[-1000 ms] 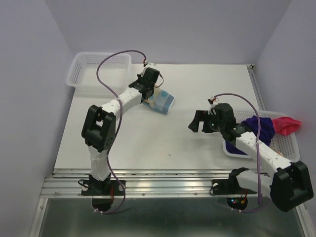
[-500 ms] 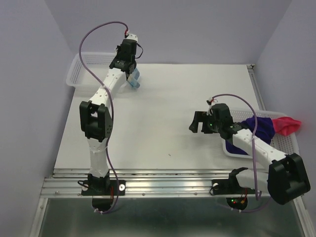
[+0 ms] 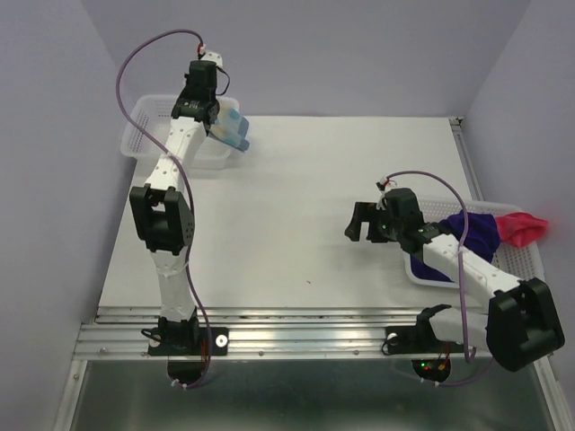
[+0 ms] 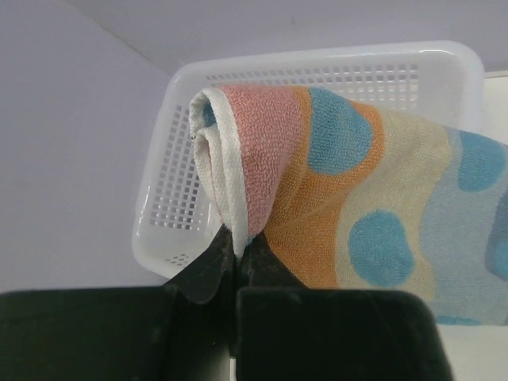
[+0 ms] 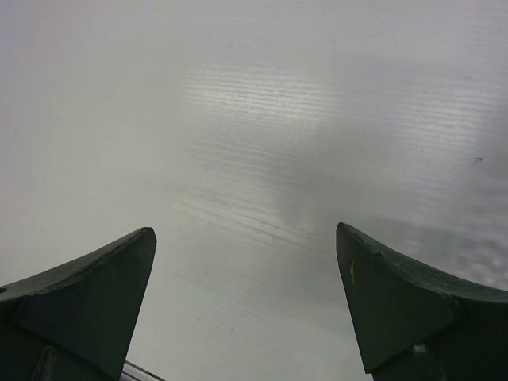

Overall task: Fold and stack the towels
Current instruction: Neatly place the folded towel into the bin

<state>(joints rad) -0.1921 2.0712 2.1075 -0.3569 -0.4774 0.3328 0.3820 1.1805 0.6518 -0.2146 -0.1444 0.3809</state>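
Left gripper (image 4: 238,242), clamped on the folded blue-orange-white patterned towel (image 4: 349,206), has swung from mid bench (image 3: 296,224) to above the white plastic mesh basket (image 4: 171,182). Drop-off likely next. Right gripper (image 5: 246,270) is wide open, empty, unmoved.

At the far-left corner of the table (image 3: 296,206), the left gripper (image 4: 236,248) was clamped on one edge of a towel (image 4: 341,214), which hung in the air over the right-hand end of the left basket (image 3: 144,126). Well apart from it, the right gripper (image 3: 359,222) hovered over bare tabletop to the right of centre, its fingers spread, just left of the right basket (image 3: 526,262) at the table's right edge. In that basket lay a heaped towel (image 3: 476,232), with a second towel (image 3: 524,226) touching it on its right, at the basket's far-right corner
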